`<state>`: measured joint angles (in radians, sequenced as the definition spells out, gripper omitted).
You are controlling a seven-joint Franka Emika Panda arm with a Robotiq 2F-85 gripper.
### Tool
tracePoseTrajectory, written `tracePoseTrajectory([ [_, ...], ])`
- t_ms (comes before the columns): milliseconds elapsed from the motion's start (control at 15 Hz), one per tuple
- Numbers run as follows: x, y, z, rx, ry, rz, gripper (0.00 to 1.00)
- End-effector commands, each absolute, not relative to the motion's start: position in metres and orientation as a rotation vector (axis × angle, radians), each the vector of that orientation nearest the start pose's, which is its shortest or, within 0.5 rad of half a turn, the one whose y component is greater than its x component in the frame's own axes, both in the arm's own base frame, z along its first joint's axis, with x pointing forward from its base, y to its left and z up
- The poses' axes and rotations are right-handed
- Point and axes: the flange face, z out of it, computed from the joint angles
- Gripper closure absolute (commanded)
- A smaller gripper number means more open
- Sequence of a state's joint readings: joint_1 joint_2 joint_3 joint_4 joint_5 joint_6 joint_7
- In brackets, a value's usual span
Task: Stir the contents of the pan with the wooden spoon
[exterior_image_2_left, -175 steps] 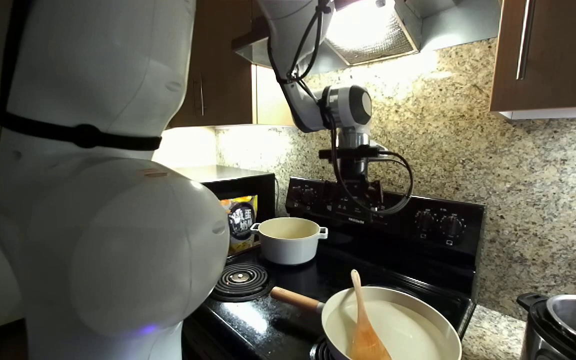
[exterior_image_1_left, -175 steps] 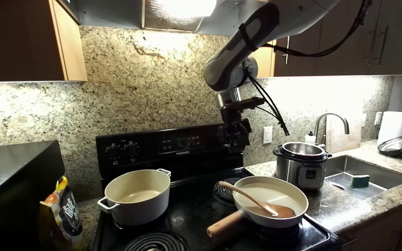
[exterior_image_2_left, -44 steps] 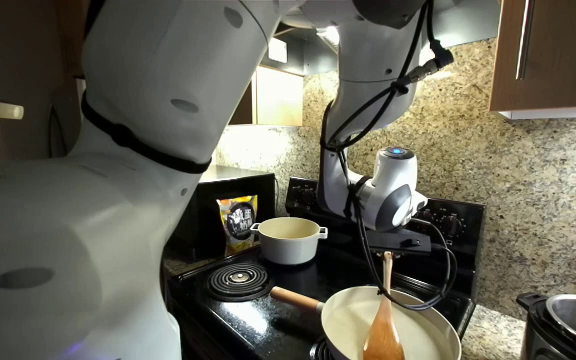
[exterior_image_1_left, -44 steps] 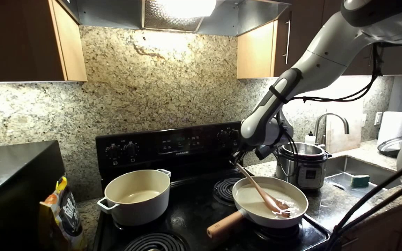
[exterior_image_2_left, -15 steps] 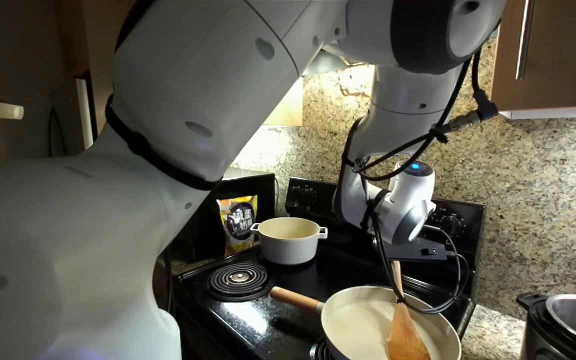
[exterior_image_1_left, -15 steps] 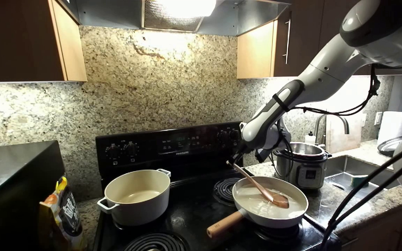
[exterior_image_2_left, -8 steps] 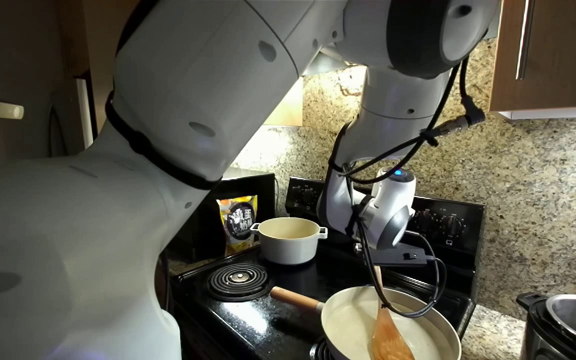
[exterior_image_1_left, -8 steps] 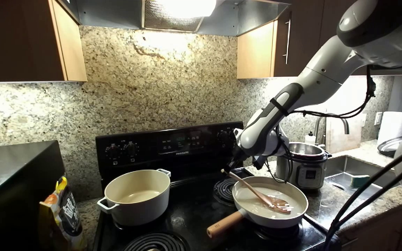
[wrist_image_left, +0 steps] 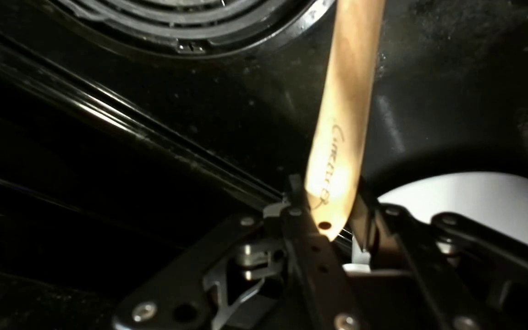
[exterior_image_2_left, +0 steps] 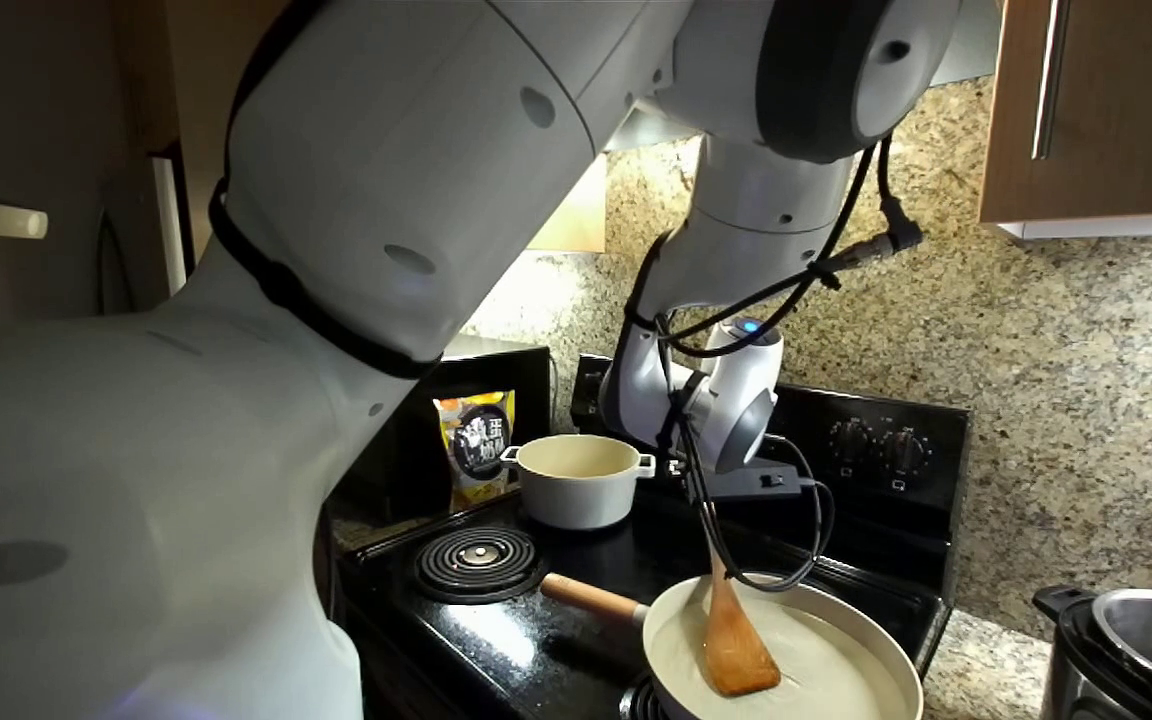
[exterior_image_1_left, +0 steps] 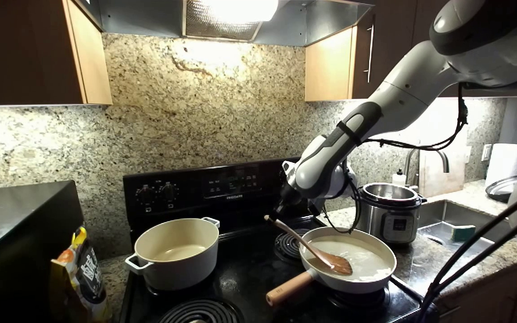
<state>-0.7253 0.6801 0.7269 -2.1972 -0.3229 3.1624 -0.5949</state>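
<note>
In the wrist view my gripper (wrist_image_left: 329,195) is shut on the end of the wooden spoon (wrist_image_left: 353,68), with a finger on either side of its handle. The spoon leans down into the pan (exterior_image_1_left: 352,288), and its flat head (exterior_image_2_left: 742,655) lies in the contents (exterior_image_2_left: 821,665) near the side with the pan's handle. Those contents look pale and smooth, with glints on the surface (exterior_image_1_left: 370,255) in an exterior view. My gripper stays above the stove, just outside the pan's rim. The fingertips are dark and small in both exterior views.
A cream two-handled pot (exterior_image_1_left: 177,251) stands on the stove beside the pan. Close to the pan's far side is a steel pot (exterior_image_1_left: 386,220). Black cables (exterior_image_2_left: 821,530) from my wrist loop low over the pan. The stove's back panel (exterior_image_1_left: 227,197) rises behind.
Long before, my empty gripper hung over the stove while the spoon rested in the pan. Over the last second, gripper and spoon have swept across towards the two-handled pot, the head moving through the contents.
</note>
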Motion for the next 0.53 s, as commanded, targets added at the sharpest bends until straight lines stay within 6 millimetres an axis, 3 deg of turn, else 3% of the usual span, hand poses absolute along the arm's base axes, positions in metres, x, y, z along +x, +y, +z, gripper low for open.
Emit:
tracePoseTrajectory([
  [0,0.598,0.027,0.216,-2.656,-1.022,-0.904,0.90],
  [467,0.628,-0.005,0.241,-2.674,-0.995,-1.049,0.90],
])
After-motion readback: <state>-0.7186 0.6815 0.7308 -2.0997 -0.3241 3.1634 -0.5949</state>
